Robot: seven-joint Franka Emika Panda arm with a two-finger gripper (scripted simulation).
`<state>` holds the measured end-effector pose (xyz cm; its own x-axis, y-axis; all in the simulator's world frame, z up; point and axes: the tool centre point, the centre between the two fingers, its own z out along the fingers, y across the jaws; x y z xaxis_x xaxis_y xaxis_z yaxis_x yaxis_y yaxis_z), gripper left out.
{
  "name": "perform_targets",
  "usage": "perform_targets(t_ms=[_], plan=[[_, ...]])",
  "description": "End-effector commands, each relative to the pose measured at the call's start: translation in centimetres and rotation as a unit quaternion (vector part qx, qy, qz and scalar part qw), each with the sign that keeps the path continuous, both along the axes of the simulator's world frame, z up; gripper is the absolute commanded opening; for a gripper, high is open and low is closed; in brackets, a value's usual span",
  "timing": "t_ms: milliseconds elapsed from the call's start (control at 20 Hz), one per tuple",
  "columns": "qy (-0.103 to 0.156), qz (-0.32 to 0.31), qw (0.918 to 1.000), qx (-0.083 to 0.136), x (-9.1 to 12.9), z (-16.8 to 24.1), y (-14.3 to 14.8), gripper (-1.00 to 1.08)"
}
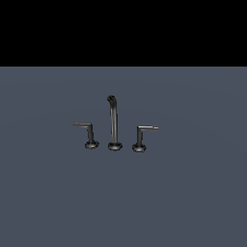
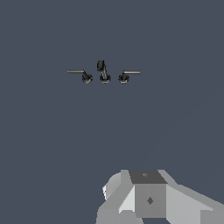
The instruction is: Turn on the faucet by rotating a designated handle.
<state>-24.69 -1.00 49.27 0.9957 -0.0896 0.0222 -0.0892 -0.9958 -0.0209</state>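
Observation:
The faucet [image 1: 114, 123] stands alone on the flat grey-blue floor: a tall thin spout with a hooked top between two short L-shaped levers. The designated handle [image 1: 87, 132] is the evenly dark-grey lever on the exterior view's left, its arm pointing outward. The twin handle [image 1: 143, 136] on the exterior view's right has a paler arm tip. In the wrist view the faucet [image 2: 104, 72] is small and far off, with the designated handle [image 2: 81, 73] beside the spout. Only the pale grey body of my gripper [image 2: 148, 197] shows, far from the faucet; its fingers are hidden.
The grey-blue floor [image 1: 123, 202] spreads around the faucet on all sides. A black band [image 1: 123, 31] fills the top of the exterior view. My arm does not appear in the exterior view.

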Motion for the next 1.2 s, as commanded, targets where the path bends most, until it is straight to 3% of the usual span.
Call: perform_targets(t_ms=[0, 350, 600, 900, 1150], plan=[[0.002, -0.01, 0.9999, 0.008, 0.8, -0.3, 0.3, -1.0], [0.013, -0.059, 0.9974, 0.039, 4.2, -1.9, 1.7, -1.0], [0.029, -0.113, 0.991, 0.065, 7.6, -3.9, 3.2, -1.0], [0.051, -0.187, 0.9771, 0.087, 11.6, -6.9, 5.3, -1.0], [0.07, -0.252, 0.9603, 0.096, 14.6, -9.9, 7.0, -1.0]])
